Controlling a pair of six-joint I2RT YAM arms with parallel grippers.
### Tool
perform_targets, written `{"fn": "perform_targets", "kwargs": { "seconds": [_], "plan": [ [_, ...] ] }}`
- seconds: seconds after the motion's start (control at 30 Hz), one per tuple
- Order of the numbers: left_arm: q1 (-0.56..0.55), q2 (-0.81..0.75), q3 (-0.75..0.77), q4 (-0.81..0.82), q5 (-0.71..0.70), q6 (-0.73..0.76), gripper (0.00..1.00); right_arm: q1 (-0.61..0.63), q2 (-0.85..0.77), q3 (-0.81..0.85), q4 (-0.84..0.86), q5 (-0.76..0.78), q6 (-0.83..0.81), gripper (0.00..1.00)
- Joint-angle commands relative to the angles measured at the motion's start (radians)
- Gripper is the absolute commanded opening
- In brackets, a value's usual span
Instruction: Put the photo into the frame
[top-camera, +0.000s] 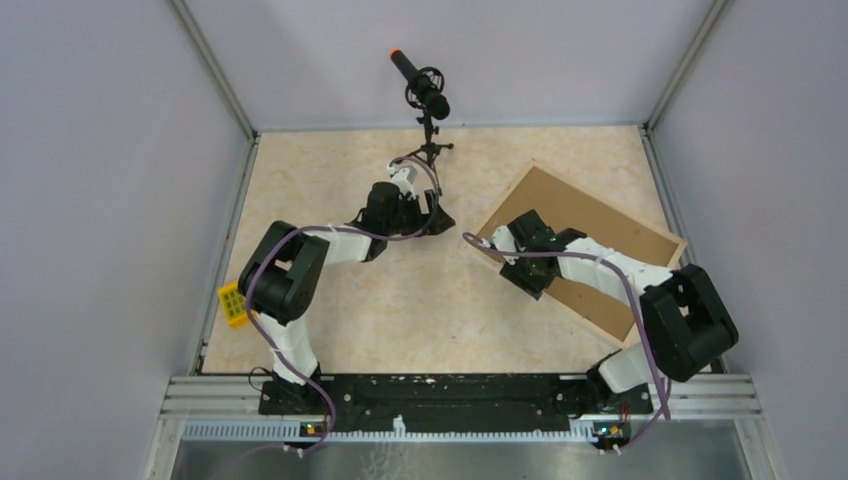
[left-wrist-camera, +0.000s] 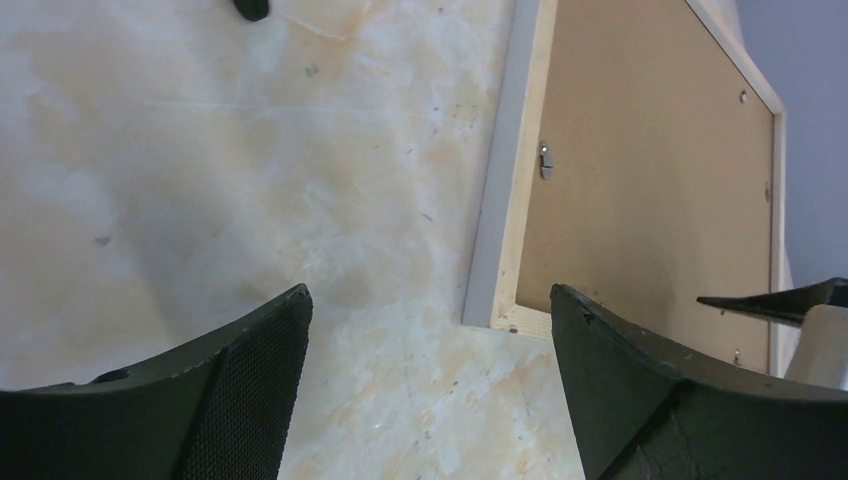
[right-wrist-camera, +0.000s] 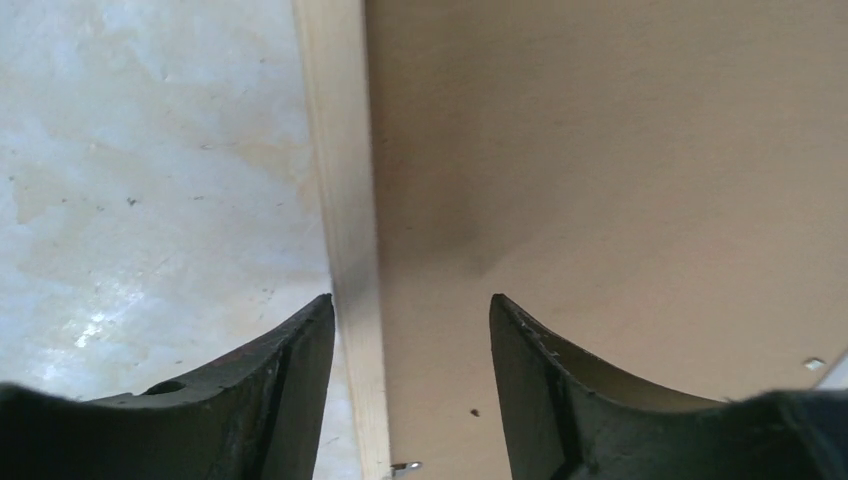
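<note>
Frame (top-camera: 610, 225) lies backing-up at the right of the table (top-camera: 420, 310), its face hidden.
Right tool (right-wrist-camera: 410, 305) gapes empty over the frame's pale left border, its arm covering part; left tool (left-wrist-camera: 428, 292) gapes empty at centre, below the microphone (top-camera: 425, 90).

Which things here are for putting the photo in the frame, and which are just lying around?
For the job: the frame, lying back up with its brown backing board in it; the left gripper and the right gripper, both open. The photo is not in view.
Just lying about: the black microphone; the small yellow object on the left.
</note>
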Motion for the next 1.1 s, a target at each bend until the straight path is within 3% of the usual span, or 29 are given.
{"fn": "perform_targets", "kwargs": {
  "seconds": [0.0,0.1,0.17,0.23,0.3,0.5,0.6,0.67,0.8,0.87,0.97,1.07],
  "plan": [
    [-0.008,0.076,0.101,0.027,0.158,0.008,0.92,0.011,-0.138,0.049,0.090,0.117,0.127,0.61],
    [-0.009,0.131,0.137,0.042,0.233,-0.002,0.91,0.010,-0.229,0.070,0.170,0.156,0.237,0.75],
    [-0.012,0.156,0.152,0.050,0.262,-0.012,0.90,0.002,-0.261,0.083,0.241,0.189,0.334,0.78],
    [-0.012,0.169,0.162,0.056,0.273,-0.020,0.89,-0.002,-0.247,0.121,0.283,0.286,0.527,0.90],
    [-0.012,0.173,0.164,0.056,0.271,-0.022,0.89,-0.006,-0.205,0.193,0.288,0.272,0.683,0.97],
    [-0.016,0.179,0.179,0.049,0.250,0.009,0.89,-0.027,-0.045,0.213,0.513,0.298,1.054,0.93],
    [-0.016,0.175,0.193,0.016,0.215,0.042,0.89,-0.067,0.073,0.261,0.543,0.279,1.250,0.86],
    [-0.016,0.174,0.199,0.001,0.196,0.060,0.89,-0.083,0.189,0.402,0.410,0.304,1.367,0.82],
    [-0.017,0.175,0.211,-0.006,0.185,0.075,0.89,-0.100,0.489,0.809,-0.052,0.386,1.566,0.85],
    [-0.020,0.174,0.213,-0.008,0.177,0.078,0.89,-0.106,0.614,0.999,-0.235,0.403,1.629,0.82],
    [-0.022,0.172,0.208,-0.006,0.167,0.078,0.88,-0.116,0.770,1.204,-0.384,0.392,1.667,0.75],
    [-0.021,0.171,0.205,-0.003,0.161,0.079,0.88,-0.122,0.856,1.314,-0.426,0.373,1.659,0.70]
  ]
}}
